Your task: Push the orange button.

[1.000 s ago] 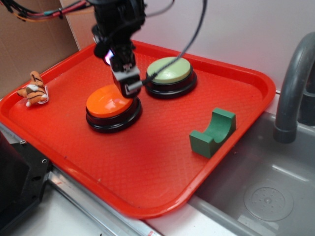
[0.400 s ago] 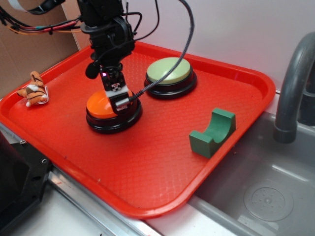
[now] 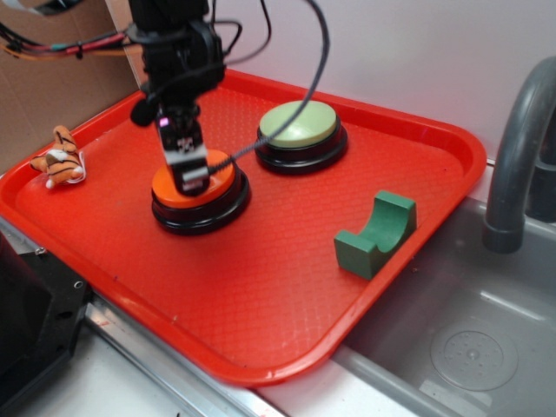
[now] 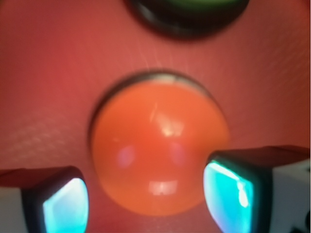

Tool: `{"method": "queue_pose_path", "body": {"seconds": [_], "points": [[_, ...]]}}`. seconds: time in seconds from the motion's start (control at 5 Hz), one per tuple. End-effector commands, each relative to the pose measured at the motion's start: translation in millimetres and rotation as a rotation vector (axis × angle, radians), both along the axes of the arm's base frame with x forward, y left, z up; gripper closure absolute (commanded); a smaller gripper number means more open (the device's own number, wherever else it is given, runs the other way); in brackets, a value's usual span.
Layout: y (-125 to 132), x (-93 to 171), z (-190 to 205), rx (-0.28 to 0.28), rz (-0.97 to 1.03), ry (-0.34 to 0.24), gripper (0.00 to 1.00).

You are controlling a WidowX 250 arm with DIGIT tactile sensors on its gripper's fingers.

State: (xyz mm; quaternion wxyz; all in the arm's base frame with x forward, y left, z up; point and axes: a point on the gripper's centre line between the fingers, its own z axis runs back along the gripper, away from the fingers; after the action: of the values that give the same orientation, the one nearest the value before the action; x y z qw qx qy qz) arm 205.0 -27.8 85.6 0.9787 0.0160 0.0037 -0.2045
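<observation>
The orange button point(image 3: 221, 180), a glossy orange dome on a black round base, sits left of centre on the red tray point(image 3: 261, 300). My gripper point(image 3: 193, 176) hangs right over its dome, fingertips at or just above the top; I cannot tell if they touch. In the wrist view the button point(image 4: 158, 145) fills the middle, blurred and very close. The gripper point(image 4: 146, 193) is open and empty there, with one finger point(image 4: 63, 201) at the button's left side and the other at its right.
A same-shaped button with a pale green top point(image 3: 298, 126) stands behind and right of the orange one, and its edge shows in the wrist view point(image 4: 187, 6). A small tiger toy point(image 3: 61, 159) lies at the tray's left. A green arch block point(image 3: 378, 234) is at right. A grey sink point(image 3: 469, 347) and faucet point(image 3: 519, 156) lie beyond.
The gripper has moved left from the button's right edge and lowered, and now stands over the middle of the orange dome. Nothing else has moved.
</observation>
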Motion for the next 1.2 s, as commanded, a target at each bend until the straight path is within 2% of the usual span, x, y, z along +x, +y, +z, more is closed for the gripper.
{"method": "queue_pose_path", "body": {"seconds": [0.0, 0.4, 0.6, 1.0], "points": [[-9, 17, 28, -0.005, 0.002, -0.051, 0.00], [-3, 23, 38, -0.051, 0.022, -0.052, 0.00], [-3, 22, 46, -0.018, 0.036, -0.043, 0.00], [-8, 18, 63, -0.029, 0.038, -0.062, 0.00]]}}
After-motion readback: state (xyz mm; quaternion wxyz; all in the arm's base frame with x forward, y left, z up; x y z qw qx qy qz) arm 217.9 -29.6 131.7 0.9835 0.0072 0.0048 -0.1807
